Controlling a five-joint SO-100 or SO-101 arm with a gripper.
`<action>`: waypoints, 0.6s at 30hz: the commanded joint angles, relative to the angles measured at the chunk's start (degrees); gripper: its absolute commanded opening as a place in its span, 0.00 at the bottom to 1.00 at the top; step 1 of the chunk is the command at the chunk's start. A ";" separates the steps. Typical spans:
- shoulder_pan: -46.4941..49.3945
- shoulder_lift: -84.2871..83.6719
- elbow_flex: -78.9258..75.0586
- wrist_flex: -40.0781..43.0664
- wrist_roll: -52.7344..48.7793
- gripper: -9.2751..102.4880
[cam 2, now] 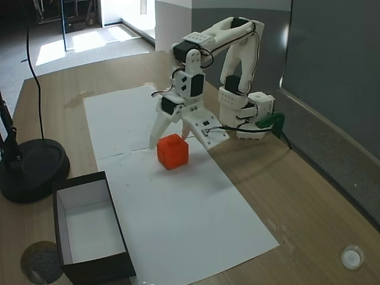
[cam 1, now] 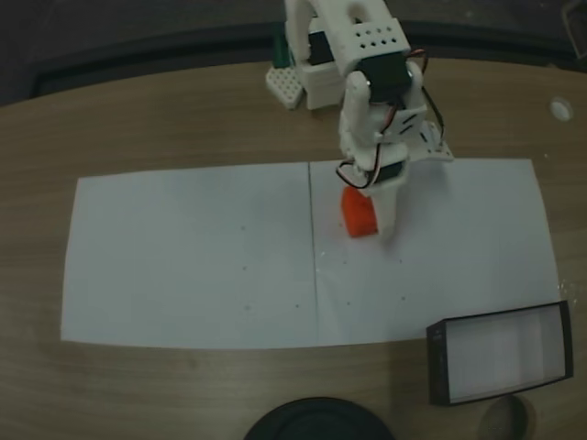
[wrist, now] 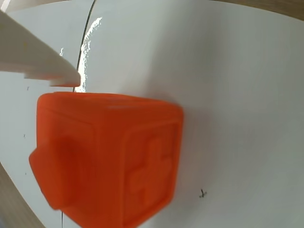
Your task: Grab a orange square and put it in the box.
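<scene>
So the orange cube [cam 2: 173, 151] is sat on the white paper [cam 2: 178, 208] covering the wooden table [cam 2: 309, 196], and the white fingers [cam 2: 172, 135] are spread open around it, one on each side, not clamped yet. Up close in the wrist view a raised cross is seen on one face of the cube [wrist: 109, 161]. The black-walled box [cam 1: 500, 353] is parked well apart at the paper's corner.

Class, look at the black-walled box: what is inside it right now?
The box shows a bare white bottom with nothing in it; the near wall hides a strip of floor. The orange square sits on the white paper between the gripper fingers.
</scene>
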 commanded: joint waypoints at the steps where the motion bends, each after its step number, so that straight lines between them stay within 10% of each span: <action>1: 0.97 0.44 0.26 -0.44 -2.64 0.46; 11: 0.70 0.44 0.26 -1.32 -2.37 0.14; 18: 1.93 1.58 -2.90 -4.75 -2.46 0.12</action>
